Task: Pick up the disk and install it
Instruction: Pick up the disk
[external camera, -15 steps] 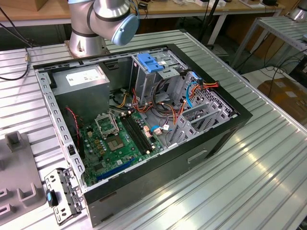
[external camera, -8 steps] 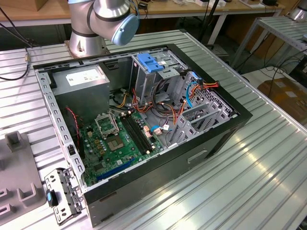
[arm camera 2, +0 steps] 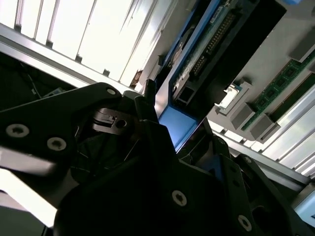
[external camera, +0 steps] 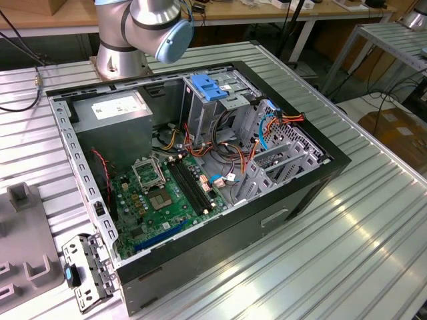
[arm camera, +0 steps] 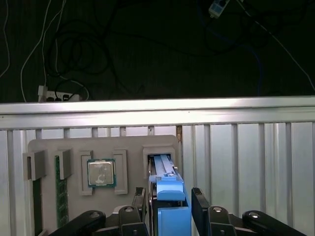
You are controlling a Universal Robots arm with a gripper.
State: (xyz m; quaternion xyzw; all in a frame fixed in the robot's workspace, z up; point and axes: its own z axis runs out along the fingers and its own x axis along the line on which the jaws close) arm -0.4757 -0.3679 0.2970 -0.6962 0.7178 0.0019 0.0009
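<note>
- First wrist view: fingers (arm camera: 198, 204) appear clamped on the disk (arm camera: 165, 169), which stands edgewise in a slot of the grey tray (arm camera: 74, 147) on the worktop (arm camera: 246, 147).
- Risk: a tilted lift could jam the disk in its slot; a narrow grip may slip.

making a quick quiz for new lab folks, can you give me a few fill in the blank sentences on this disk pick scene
1. In the first wrist view the disk sits in a ___ plastic carrier.
2. The gripper is down at the grey tray, nearest to the ___.
3. The square part in the tray slot next to the disk is a ___.
4. In the exterior view the motherboard inside the computer case is ___ in colour.
Missing words: blue; disk; processor; green.
</note>
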